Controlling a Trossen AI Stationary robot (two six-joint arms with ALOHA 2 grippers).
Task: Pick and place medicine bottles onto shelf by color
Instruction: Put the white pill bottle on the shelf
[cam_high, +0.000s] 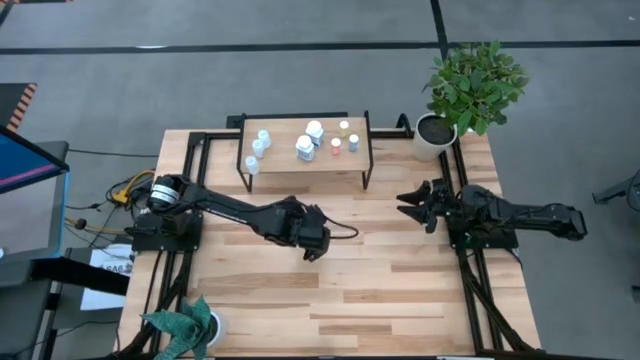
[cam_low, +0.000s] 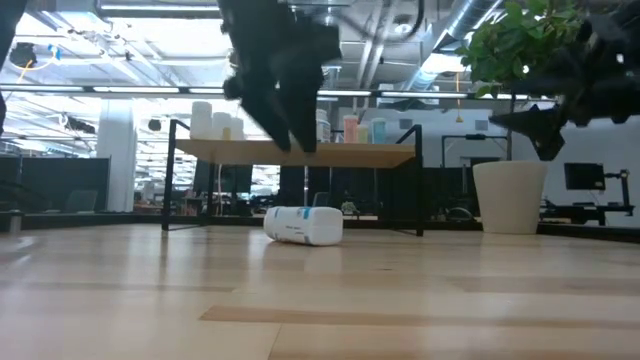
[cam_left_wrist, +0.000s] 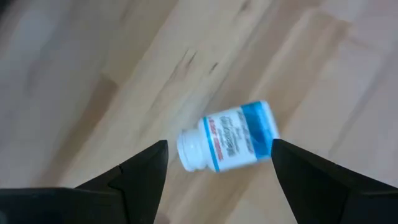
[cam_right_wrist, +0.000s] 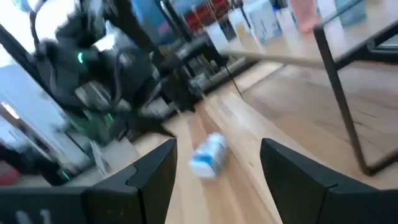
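A white medicine bottle (cam_left_wrist: 227, 144) with a blue label lies on its side on the wooden surface (cam_high: 400, 290), directly beneath the left end effector (cam_left_wrist: 217, 163), whose fingers are spread wide and empty. The shelf (cam_high: 300, 160) with the other bottles (cam_high: 308, 146) stands beyond it. The right end effector (cam_high: 418, 207), also parted and empty, hovers well off to the side.

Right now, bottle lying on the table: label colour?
White bottle, blue-banded label; clearest in left wrist view.

One bottle (cam_low: 303, 225) lies on its side on the bench (cam_high: 400, 290), in front of the shelf (cam_high: 290, 158). The other bottles (cam_high: 310, 140) stand on the shelf. The left hand (cam_low: 290, 135) hangs above the lying bottle; the right hand (cam_high: 415, 205) waits right of the shelf.
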